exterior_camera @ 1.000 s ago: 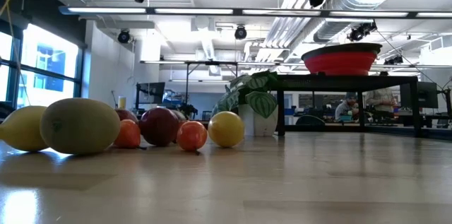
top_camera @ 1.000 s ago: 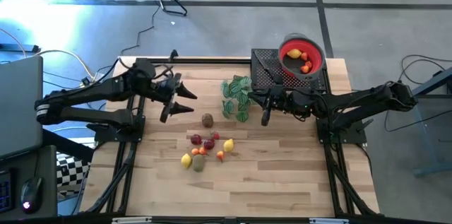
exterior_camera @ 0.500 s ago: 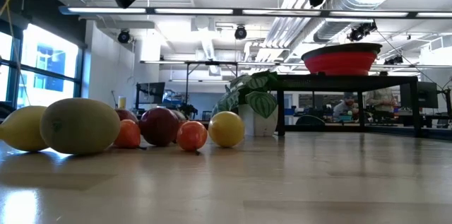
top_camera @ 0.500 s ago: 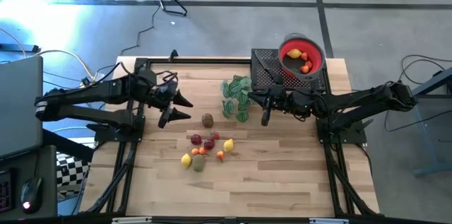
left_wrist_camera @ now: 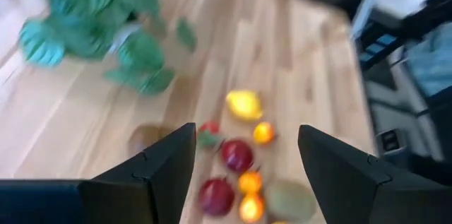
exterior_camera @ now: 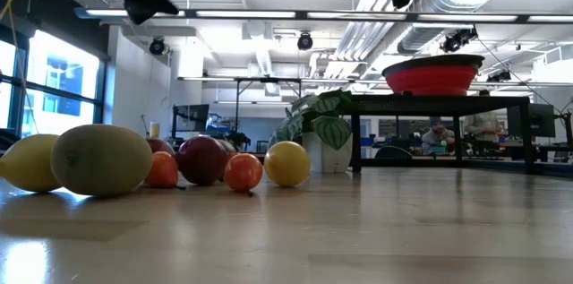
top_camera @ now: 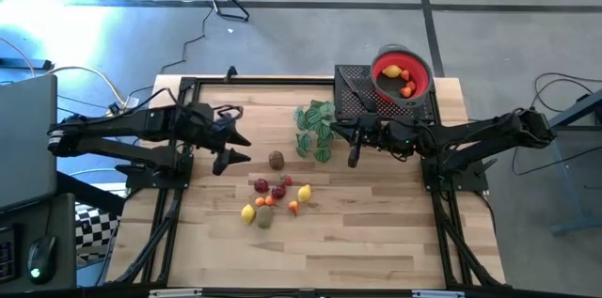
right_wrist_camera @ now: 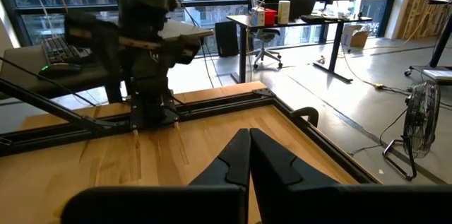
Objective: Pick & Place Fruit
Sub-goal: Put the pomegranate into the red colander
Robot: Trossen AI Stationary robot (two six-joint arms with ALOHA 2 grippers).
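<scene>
The fruit (top_camera: 275, 196) lies mostly in a loose cluster near the middle of the wooden tabletop (top_camera: 376, 232). Counted from above, the cluster holds two yellow lemons, one (top_camera: 304, 193) at its right edge and one (top_camera: 248, 212) at its lower left, two dark red pieces (top_camera: 261, 184) side by side, a brown-green piece (top_camera: 265, 217) just beside the lower lemon, and a few small orange and red bits between them whose exact number is hard to tell. One more brown piece (top_camera: 276, 159) sits alone, a little apart above the cluster. Four further pieces, one yellow and three red-orange, lie inside the red bowl (top_camera: 418, 66), which stands on a black rack (top_camera: 352, 89) at the far right corner. A green leafy sprig (top_camera: 315, 127) lies between the lone brown piece and the rack.

The left gripper (top_camera: 233, 146) hangs in the air to the left of the lone brown piece, its fingers (left_wrist_camera: 166, 164) spread wide and holding nothing. The right gripper (top_camera: 353, 155) waits just right of the sprig, its fingers (right_wrist_camera: 244, 160) pressed together.
</scene>
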